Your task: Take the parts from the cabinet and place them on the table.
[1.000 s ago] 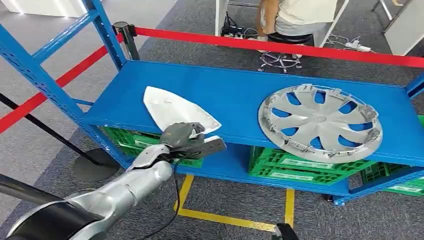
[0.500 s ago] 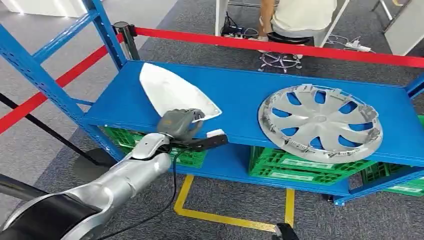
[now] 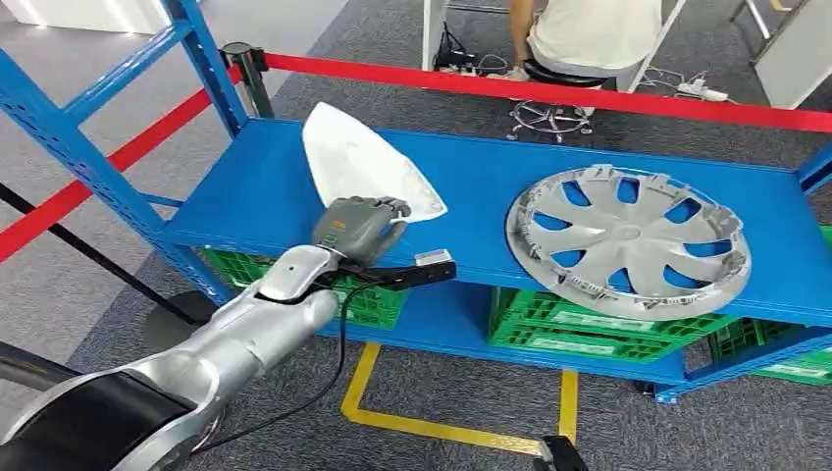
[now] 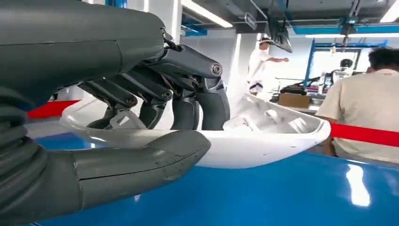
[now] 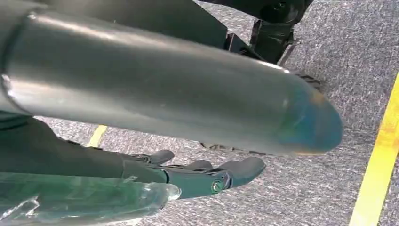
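The left robot hand (image 3: 358, 231) holds the white shell-shaped part (image 3: 368, 172) at the near corner of it. In the left wrist view the dark fingers (image 4: 188, 101) curl over the rim into the hollow side, and the thick thumb (image 4: 141, 157) lies under the white body, so the part is pinched between them. The part looks tilted: its held side is up in the hand, and whether the far end touches the blue shelf (image 3: 471, 206) I cannot tell for sure.

The part is at the left half of the top shelf of the blue cabinet, near the front edge. Its long axis runs past the hand, at the front edge, away toward the back left corner of the shelf. So the part lies ahead of the hand and a little to the left, and it sticks out on both sides of the grip. I judge that the coming move is to lift it and pull it back over the front edge, and because the grip is at one side, the far end may swing or drag on the shelf.

The silver wheel cover (image 3: 628, 240) lies flat on the right half of the same shelf, well apart from the white part, and is not yet taken.

The right robot hand (image 5: 207, 176) hangs over the grey floor with its fingers loosely apart and nothing in them. The left arm is clearly the nearer one.
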